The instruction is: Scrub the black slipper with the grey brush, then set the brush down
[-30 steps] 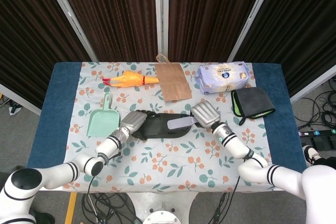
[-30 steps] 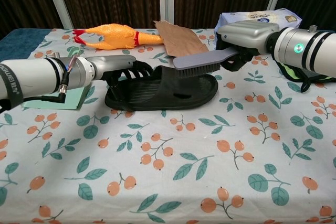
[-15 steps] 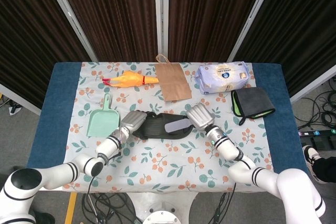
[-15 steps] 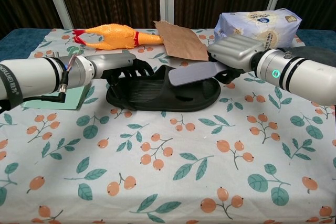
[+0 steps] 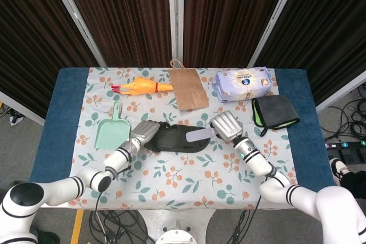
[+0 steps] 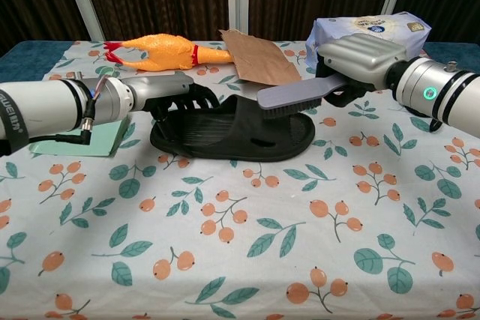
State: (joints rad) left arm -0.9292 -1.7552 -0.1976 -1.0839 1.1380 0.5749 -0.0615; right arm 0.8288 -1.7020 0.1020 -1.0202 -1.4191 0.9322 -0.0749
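Note:
The black slipper [image 5: 171, 138] [image 6: 232, 130] lies on the floral cloth at the table's middle. My left hand [image 5: 144, 132] [image 6: 166, 93] grips its left end, fingers curled over the edge. My right hand [image 5: 226, 126] [image 6: 356, 56] holds the grey brush [image 5: 198, 135] [image 6: 292, 94] by its handle. The brush head points left, bristles down, over the slipper's right half, touching or just above the strap.
A yellow rubber chicken [image 5: 140, 86], a brown paper bag [image 5: 188, 88] and a pack of wipes [image 5: 243, 83] line the far side. A mint green scoop [image 5: 112, 131] lies left of the slipper. A dark folded cloth [image 5: 273, 111] sits at the right.
The brush swept left along the slipper, then back to the right. My right hand moved with it. The left hand stayed on the slipper's end.

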